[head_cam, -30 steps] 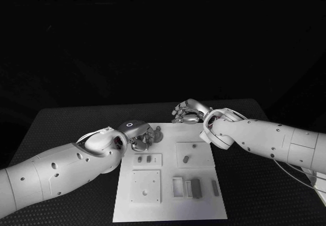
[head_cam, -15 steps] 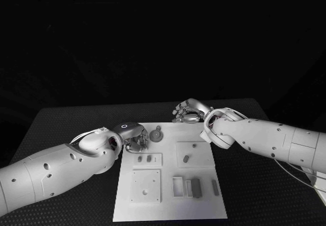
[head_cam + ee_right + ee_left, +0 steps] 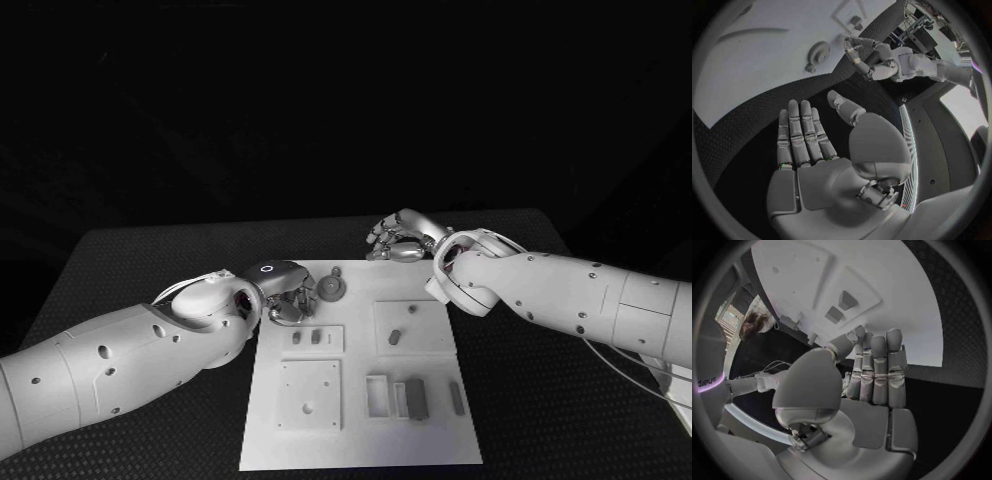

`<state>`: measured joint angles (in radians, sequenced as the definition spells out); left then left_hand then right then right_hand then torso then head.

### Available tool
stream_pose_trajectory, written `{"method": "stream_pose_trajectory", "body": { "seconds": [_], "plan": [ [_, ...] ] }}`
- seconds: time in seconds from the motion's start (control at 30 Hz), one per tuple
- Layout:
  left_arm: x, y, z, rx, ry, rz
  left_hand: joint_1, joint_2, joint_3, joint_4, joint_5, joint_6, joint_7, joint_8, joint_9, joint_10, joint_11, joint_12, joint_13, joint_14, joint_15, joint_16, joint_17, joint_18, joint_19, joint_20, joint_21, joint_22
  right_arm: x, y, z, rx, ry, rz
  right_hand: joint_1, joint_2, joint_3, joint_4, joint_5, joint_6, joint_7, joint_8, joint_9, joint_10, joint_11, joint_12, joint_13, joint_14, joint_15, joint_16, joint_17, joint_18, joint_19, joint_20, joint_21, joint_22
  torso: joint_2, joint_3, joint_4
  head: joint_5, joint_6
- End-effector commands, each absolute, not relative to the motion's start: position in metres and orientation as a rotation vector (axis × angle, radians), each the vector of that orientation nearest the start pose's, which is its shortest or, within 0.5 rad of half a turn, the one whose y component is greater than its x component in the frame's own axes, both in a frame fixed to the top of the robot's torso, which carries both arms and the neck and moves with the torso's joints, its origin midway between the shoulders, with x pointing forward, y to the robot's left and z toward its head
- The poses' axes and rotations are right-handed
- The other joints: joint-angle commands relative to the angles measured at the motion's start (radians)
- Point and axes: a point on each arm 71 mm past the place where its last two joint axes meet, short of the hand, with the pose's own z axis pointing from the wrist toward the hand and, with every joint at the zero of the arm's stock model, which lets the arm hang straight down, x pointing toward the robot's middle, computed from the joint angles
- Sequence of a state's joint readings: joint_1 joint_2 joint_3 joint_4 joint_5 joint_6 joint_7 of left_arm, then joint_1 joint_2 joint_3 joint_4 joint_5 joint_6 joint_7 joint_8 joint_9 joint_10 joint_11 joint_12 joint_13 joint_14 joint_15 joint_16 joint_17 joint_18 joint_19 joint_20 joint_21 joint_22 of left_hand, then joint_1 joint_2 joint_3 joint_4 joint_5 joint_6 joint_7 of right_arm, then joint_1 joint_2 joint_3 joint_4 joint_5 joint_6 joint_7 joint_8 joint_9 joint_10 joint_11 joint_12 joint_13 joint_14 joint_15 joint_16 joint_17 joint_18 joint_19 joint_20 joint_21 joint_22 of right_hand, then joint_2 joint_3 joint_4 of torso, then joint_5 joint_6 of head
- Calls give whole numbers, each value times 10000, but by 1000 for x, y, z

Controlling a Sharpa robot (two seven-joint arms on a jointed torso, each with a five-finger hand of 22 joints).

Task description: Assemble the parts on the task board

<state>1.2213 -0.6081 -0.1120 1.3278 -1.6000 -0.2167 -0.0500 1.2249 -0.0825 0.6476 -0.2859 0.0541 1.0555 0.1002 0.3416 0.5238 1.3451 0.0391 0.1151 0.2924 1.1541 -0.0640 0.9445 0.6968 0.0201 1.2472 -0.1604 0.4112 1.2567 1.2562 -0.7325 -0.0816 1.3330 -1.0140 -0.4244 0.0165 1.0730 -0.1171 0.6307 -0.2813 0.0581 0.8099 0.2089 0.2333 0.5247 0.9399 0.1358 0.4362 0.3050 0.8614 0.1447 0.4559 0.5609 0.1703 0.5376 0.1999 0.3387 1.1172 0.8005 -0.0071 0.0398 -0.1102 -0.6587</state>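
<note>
The left hand hangs at the board's far left corner with its fingers bent in toward the thumb, grasping nothing, and the gear lies just beside its fingertips, apart from them. The right hand hovers over the tabletop at the board's far edge, fingers stretched out and loose, thumb apart, nothing in it. The black tabletop carries the white board, which lies lengthwise between the two arms. On the board, a square plate with a small hole sits at the near left; beyond it a smaller plate bears two short dark pegs. On the right side a raised square carries an oblong piece and a small dot. Near the front right, an open rectangular frame stands next to a dark bar, with a thinner dark strip further right. The gear, round and toothed with a small stub on its far side, rests flat on the board's far left part.
</note>
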Motion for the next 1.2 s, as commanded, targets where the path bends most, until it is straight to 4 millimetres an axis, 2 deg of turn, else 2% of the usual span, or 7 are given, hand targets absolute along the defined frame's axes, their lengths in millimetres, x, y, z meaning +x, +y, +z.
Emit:
{"method": "stream_pose_trajectory", "body": {
  "seconds": [0.03, 0.2, 0.9, 1.2],
  "plan": [
    [504, 125, -214, 4725, 17248, -6289, -37, 90, 85, 1, 34, 81, -9, 23, 15, 91, -13, 46, 8, 41, -42, 18, 15, 557, 59, -24, 30, 16, 527, -204, -177, 2305, 16159, 8314, -36, -2, -56, 18, -15, -67, -24, 38, -15, 52, 36, 19, -12, 29, 29, -40, 13, -126, -27, 22, -48, 14, -6, 3, 5, -3, -6],
    [505, 125, -216, 4943, 17269, -6043, -37, 93, 86, 1, 34, 80, -9, 21, 15, 92, -13, 43, 9, 42, -42, 16, 19, 556, 58, -25, 28, 19, 527, -204, -177, 2309, 16158, 8309, -37, -3, -57, 18, -15, -68, -24, 38, -17, 51, 36, 21, -19, 30, 29, -45, 15, -126, -27, 22, -50, 16, -5, 12, 1, -1, -8],
    [505, 122, -223, 5263, 17599, -5875, -40, 103, 88, -3, 33, 77, -7, 14, 18, 93, -12, 27, 14, 42, -40, 10, 36, 550, 56, -28, 21, 32, 527, -204, -177, 2313, 16155, 8311, -38, -6, -60, 19, -15, -68, -24, 42, -26, 51, 38, 29, -49, 32, 32, -67, 28, -126, -29, 24, -64, 27, 2, -4, 5, -27, -39],
    [503, 120, -224, 5372, 17685, -5942, -43, 105, 86, -4, 33, 78, -7, 13, 20, 97, -12, 23, 17, 42, -40, 8, 43, 548, 55, -28, 18, 37, 527, -205, -177, 2318, 16165, 8302, -39, -5, -61, 20, -15, -68, -24, 43, -28, 51, 38, 32, -58, 33, 32, -73, 33, -126, -29, 25, -68, 30, -6, 2, 0, -23, -56]
  ]
}}
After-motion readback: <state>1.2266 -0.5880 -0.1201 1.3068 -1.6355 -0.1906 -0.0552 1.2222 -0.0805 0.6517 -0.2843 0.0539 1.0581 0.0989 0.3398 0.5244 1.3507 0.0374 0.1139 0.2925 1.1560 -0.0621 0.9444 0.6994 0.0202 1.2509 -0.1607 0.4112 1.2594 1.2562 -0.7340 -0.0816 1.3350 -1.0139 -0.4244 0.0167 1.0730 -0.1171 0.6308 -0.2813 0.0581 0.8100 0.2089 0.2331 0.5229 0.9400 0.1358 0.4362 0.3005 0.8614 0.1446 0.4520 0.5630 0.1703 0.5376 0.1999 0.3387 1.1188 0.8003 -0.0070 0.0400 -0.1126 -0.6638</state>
